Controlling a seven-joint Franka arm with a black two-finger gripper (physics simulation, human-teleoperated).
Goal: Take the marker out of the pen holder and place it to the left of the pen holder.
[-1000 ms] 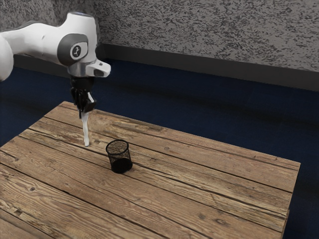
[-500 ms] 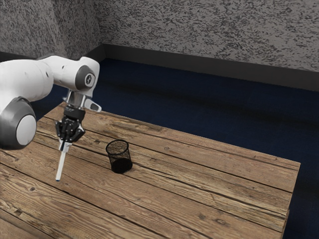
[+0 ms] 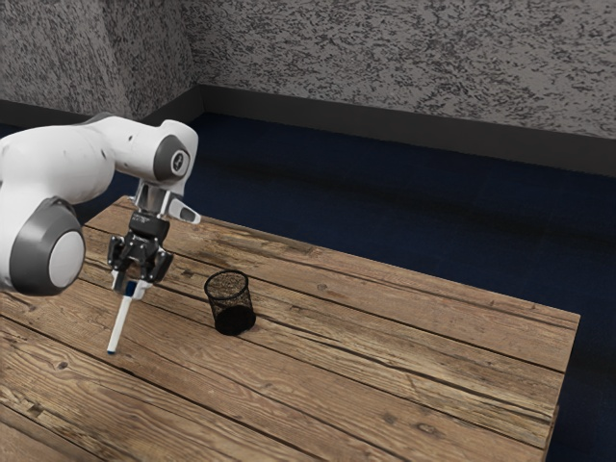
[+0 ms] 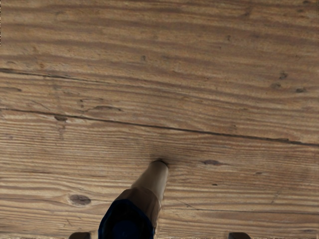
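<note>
Across the far side of the exterior view rises a mottled grey wall point(image 3: 404, 58), with a dark band running along its foot. Below it spreads the dark blue floor point(image 3: 414, 192). Next in size comes the surface point(image 3: 404, 375), made of worn brown planks with long dark seams, knots and rough grain. From the exterior view's left, the white arm point(image 3: 58, 159), with its grey joint covers, reaches over the planks and bends down at the wrist.

At its end the black pincer point(image 3: 133, 286) points downward, low over the surface. It is spread wide: in the wrist view the tips of its fingers point(image 4: 80, 235) stand well apart, and neither presses on what lies between them.

Near the pincer, toward the exterior view's right, the black mesh pen holder point(image 3: 231, 306) stands upright on the planks, round and open at the top.

Smallest is the white marker point(image 3: 120, 325), outside the pen holder and on the exterior view's left of it. It slants, its dark blue upper end between the spread fingers and its narrower lower end down at the wood; whether that end touches, I cannot quite tell.
</note>
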